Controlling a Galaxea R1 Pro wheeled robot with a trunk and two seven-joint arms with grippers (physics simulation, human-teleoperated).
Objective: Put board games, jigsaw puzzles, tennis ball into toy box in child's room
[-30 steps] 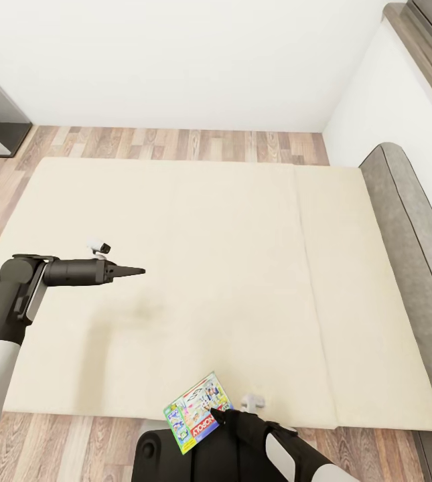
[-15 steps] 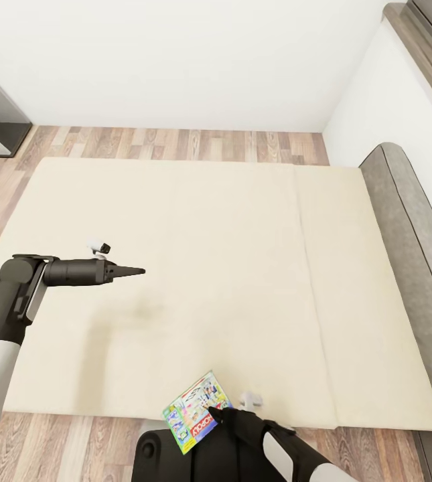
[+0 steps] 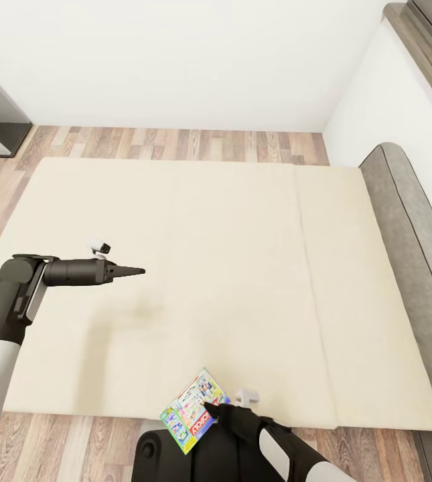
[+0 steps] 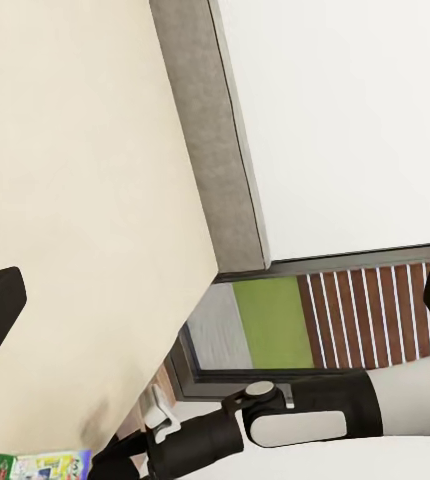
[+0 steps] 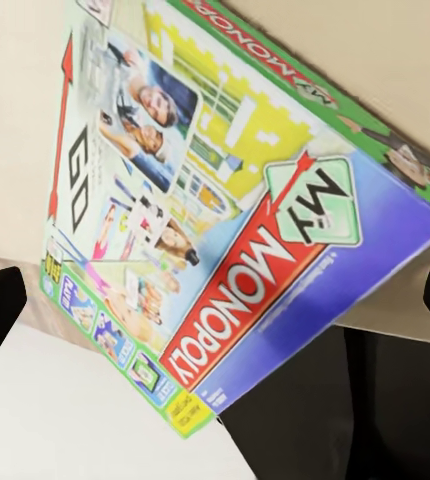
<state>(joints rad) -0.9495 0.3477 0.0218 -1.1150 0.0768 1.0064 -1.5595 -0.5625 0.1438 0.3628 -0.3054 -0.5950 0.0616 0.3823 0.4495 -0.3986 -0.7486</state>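
Monopoly is the brand you can read on the board game (image 3: 192, 410): in the right wrist view the red band carries "MONOPOLY" in white, a green tag above it says "MY", a black "GO" with a red arrow runs along one edge, and "MY MONOPOLY" repeats on the green side strip (image 5: 235, 230). In the head view your right gripper (image 3: 210, 407) sits at the lower centre of the frame with its tip at the box's lower right edge; whether the jaws pinch the box or merely touch it you cannot tell. The box is tilted, overhanging the near edge of the bed (image 3: 242, 268) and partly above the wood floor (image 3: 75, 445). Your left gripper (image 3: 135, 271) hangs over the mattress at the left of the frame, its fingers spread wide open, holding nothing, well apart from the box. The grey headboard (image 3: 410, 221) runs down the right side of the frame. In the left wrist view a sliver of the box (image 4: 35, 465) shows at the lower left.
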